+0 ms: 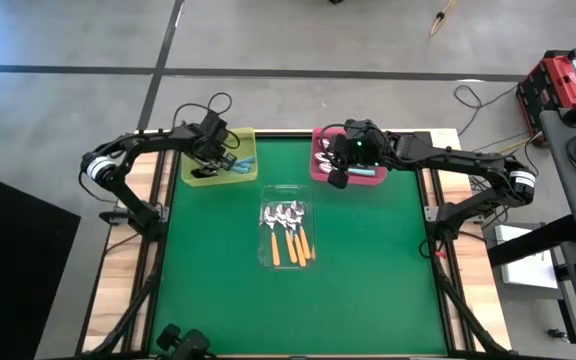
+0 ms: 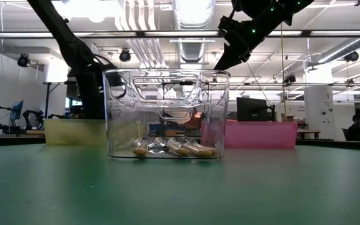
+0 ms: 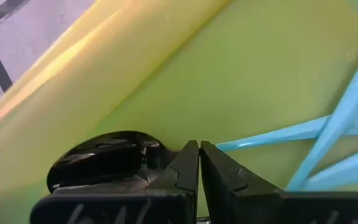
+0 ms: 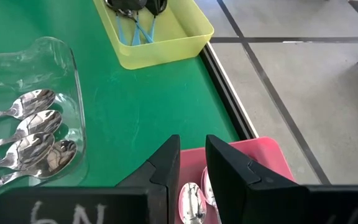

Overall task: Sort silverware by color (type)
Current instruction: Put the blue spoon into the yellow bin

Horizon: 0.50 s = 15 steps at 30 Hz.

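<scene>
The table (image 1: 368, 280) is covered in flat green felt-looking stuff with wooden strips along the sides. Dead center sits a clear plastic tray (image 1: 287, 240), glossy with rounded corners, and it holds the orange-handled spoons (image 1: 290, 237): shiny silver bowls bunched at the far end, slim orange handles pointing toward the near edge.

At the far left there's a translucent yellow tray (image 1: 194, 173), rectangular with thin walls. The left gripper (image 3: 199, 163) is down inside it, its dark fingers pressed together with just a hairline seam between them. Right at the fingertips lies a teal-handled spoon (image 3: 272, 134), its dark reflective bowl on one side of the tips and the slim teal handle running off on the other, crossing a few more teal handles. Whether it's actually pinched can't be told, since the tips cover that spot.

At the far right is a pink tray (image 1: 368, 174), same boxy plastic shape. The right gripper (image 4: 191, 165) hangs well above it, fingers parted a little with nothing between them. A couple of silver spoon bowls (image 4: 191, 200) show in the pink tray under those fingers, not touching them.
</scene>
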Each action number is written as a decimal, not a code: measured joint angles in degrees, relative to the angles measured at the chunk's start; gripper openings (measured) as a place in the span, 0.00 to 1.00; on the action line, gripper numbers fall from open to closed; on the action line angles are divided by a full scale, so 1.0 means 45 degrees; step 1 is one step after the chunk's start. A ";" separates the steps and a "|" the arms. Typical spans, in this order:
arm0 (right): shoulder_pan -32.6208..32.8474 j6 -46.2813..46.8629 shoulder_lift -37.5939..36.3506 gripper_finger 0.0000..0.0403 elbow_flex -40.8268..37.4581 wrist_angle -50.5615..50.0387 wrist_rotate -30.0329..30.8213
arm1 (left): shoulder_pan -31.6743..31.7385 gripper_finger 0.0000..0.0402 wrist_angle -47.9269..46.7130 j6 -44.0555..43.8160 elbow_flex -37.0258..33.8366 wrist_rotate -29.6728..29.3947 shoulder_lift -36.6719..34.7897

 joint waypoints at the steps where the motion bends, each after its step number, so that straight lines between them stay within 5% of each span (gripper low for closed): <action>1: 0.0002 -0.0014 0.0000 0.17 0.0000 0.0000 0.0000 | 0.0000 0.00 -0.0060 0.0098 0.0002 0.0043 -0.0071; 15: 0.0002 -0.0027 0.0000 0.17 0.0000 0.0044 0.0005 | 0.0000 0.00 -0.0191 0.1257 -0.0005 0.0622 0.0270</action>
